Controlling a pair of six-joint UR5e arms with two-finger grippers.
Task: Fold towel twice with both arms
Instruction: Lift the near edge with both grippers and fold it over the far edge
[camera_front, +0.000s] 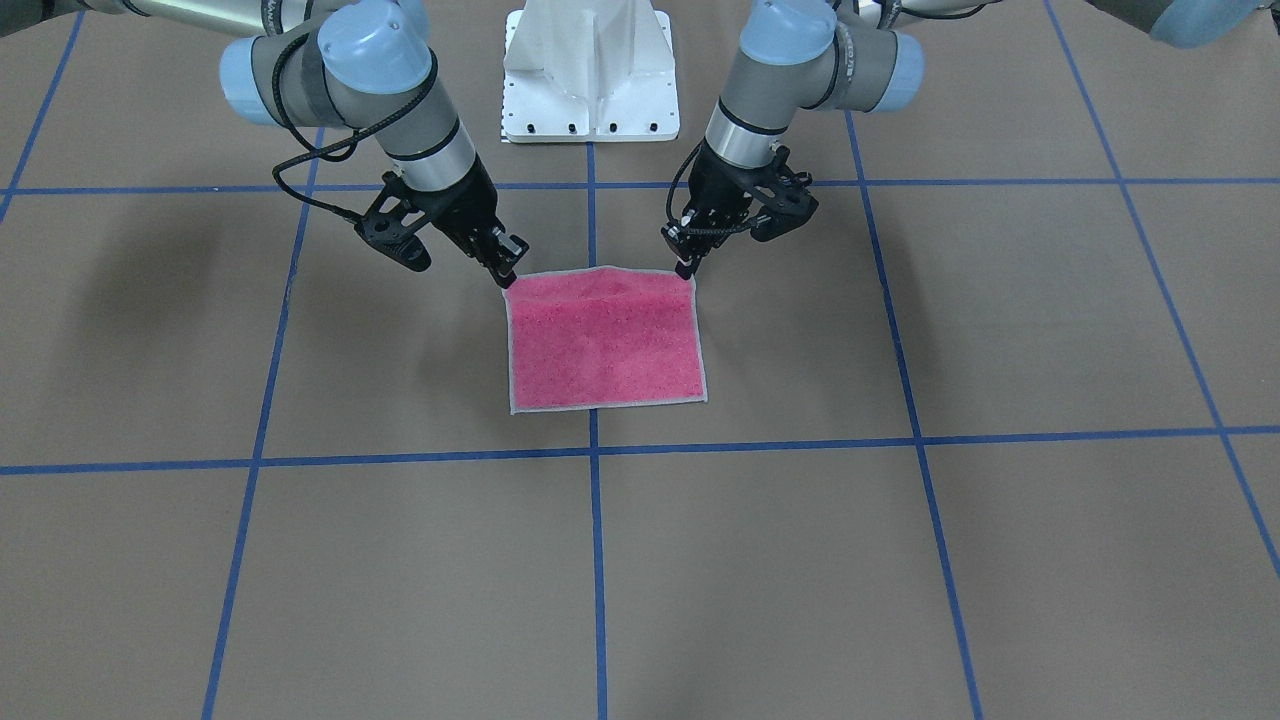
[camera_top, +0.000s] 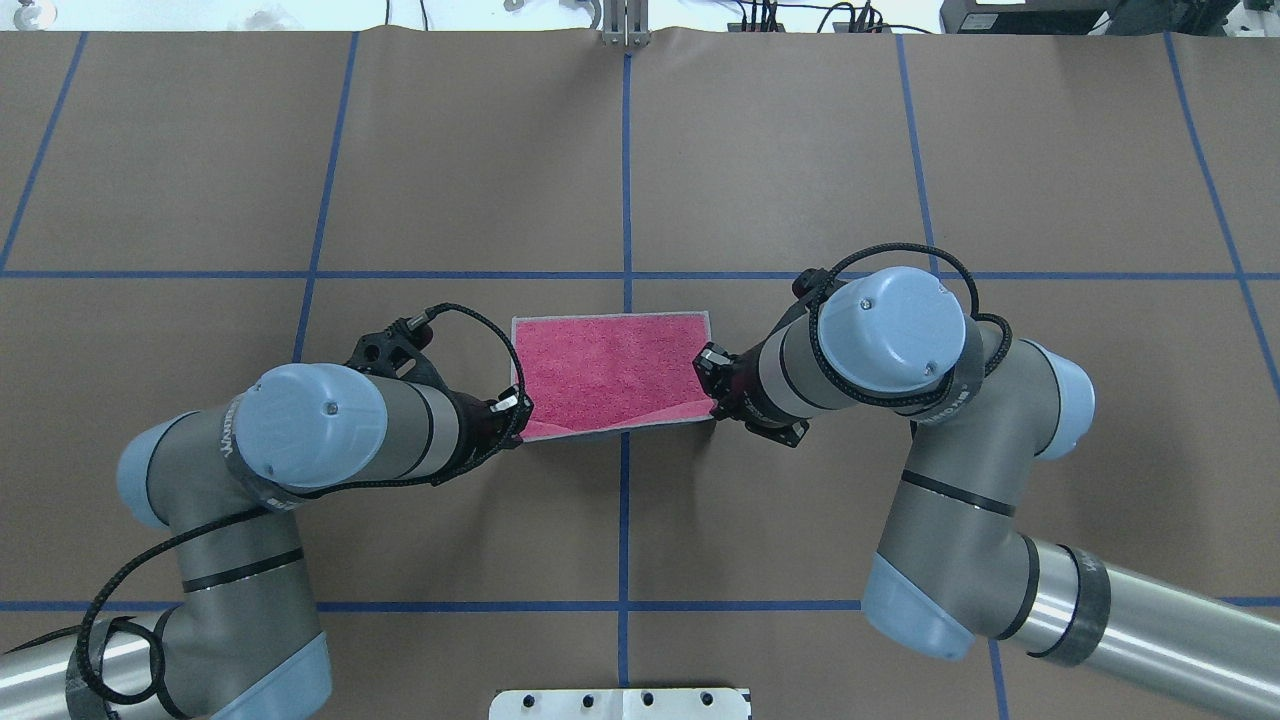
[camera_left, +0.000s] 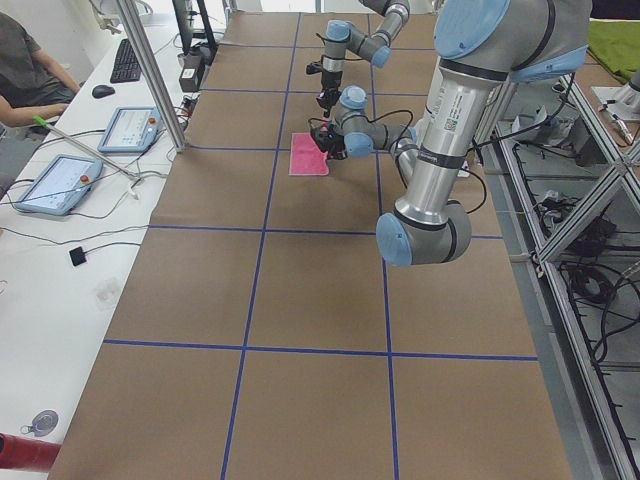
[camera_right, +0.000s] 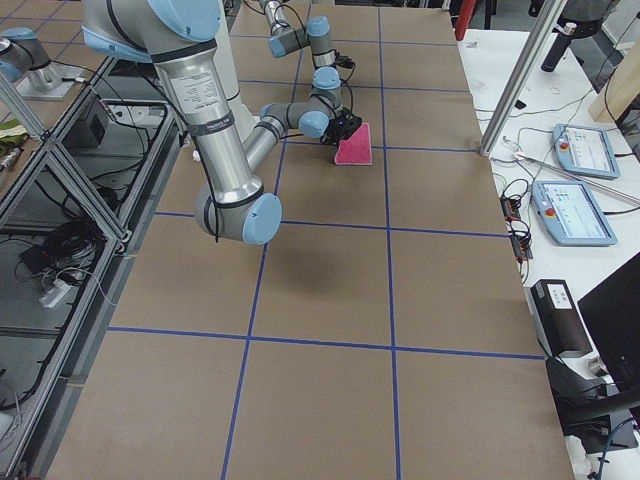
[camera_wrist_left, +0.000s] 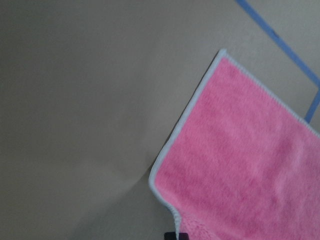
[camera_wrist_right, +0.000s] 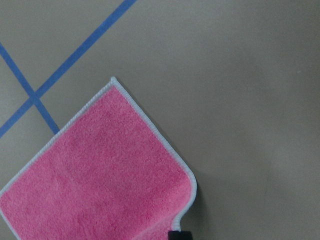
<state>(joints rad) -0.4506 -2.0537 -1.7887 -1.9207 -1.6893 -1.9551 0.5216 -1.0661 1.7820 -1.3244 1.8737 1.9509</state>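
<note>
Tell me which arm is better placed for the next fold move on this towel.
Neither alone. The left hand appears to pinch the robot-side corner of the towel on its side, the right hand the other robot-side corner; that edge is slightly raised. Likely both should carry it over together.

Brown table (camera_front: 1000, 560) w/ blue tape grid (camera_front: 597, 560); side bench (camera_left: 60, 262) w/ pendant (camera_left: 127, 129), keyboard (camera_left: 125, 60).

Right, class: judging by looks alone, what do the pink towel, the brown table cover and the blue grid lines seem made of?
Towel: soft terry-like cloth, fuzzy nap, light stitched border. Table cover: probably matte brown paper; its far edge ripples. Grid lines: likely blue tape, flat, straight-edged.
</note>
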